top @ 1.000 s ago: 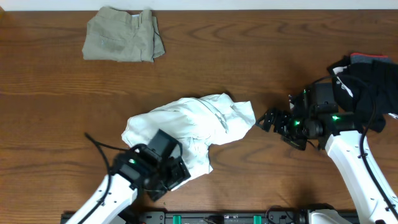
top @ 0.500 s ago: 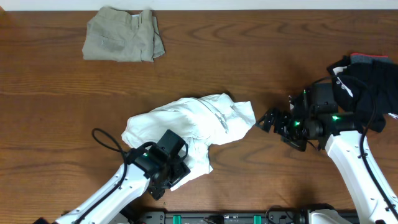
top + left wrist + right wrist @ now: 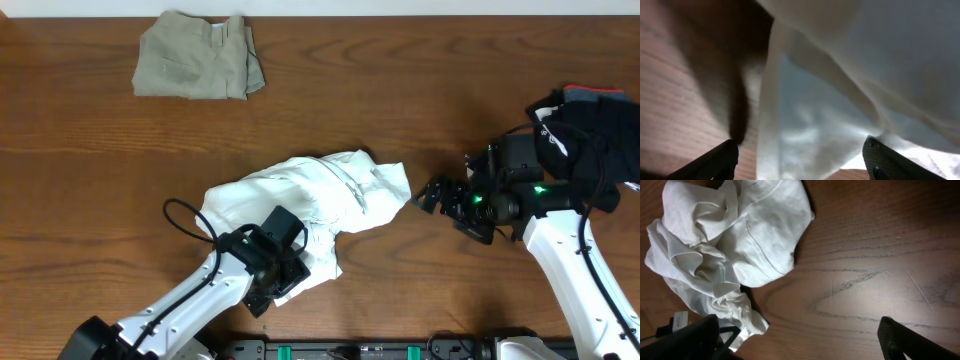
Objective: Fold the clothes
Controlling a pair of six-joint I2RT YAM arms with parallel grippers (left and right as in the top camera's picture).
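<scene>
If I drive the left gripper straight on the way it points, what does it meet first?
The white T-shirt: its crumpled cloth fills the gap between the open left gripper's fingers, with bare table only to one side. It looks close, though depth is unclear.

White-shelled left arm (image 3: 185,308) at seven o'clock and right arm (image 3: 560,250) at four o'clock carry black wrist housings. Green lights (image 3: 540,188) glow on the right; a black cable (image 3: 180,212) loops off the left. The right gripper (image 3: 432,192) is black-fingered.
</scene>
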